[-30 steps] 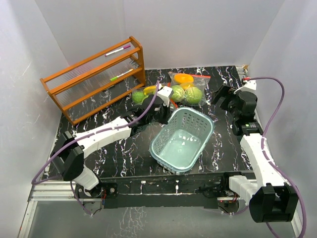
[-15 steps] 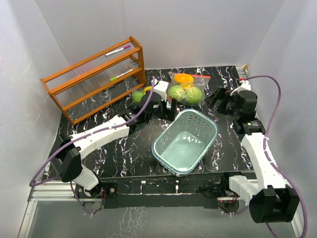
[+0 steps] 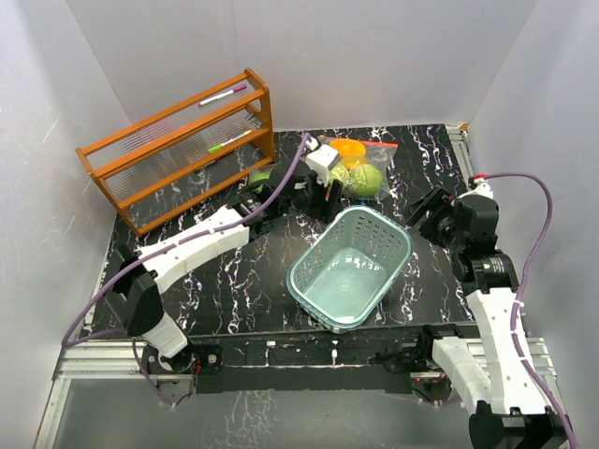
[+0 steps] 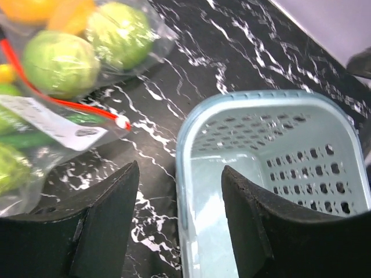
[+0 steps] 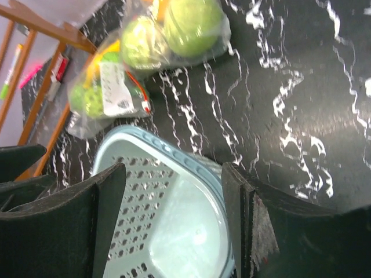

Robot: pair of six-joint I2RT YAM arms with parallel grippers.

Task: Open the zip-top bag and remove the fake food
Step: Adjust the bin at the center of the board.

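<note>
Checked progress: barely started. Found the clear plastic zip-top bag (image 3: 374, 159) with a red zip strip lying by the far edge of the black marbled table (image 3: 234, 271), mid-way along. Saw the fake food (image 5: 191, 23), round green plastic balls (image 4: 61, 61) and orange-yellow pieces (image 3: 348, 148), all still under the plastic; spotted none loose, none in the pale-teal slotted plastic basket (image 4: 261, 95) mid-table. Couldn't judge zip state. Noted left gripper (image 4: 179, 174) spread, pinching nothing, poised between bag and basket near the white zip slider (image 4: 120, 122). Noted right gripper (image 5: 174, 168) spread too, empty, towards the right edge, apart from the bag. Judged remaining: opening the zip, pulling out every piece.
</note>
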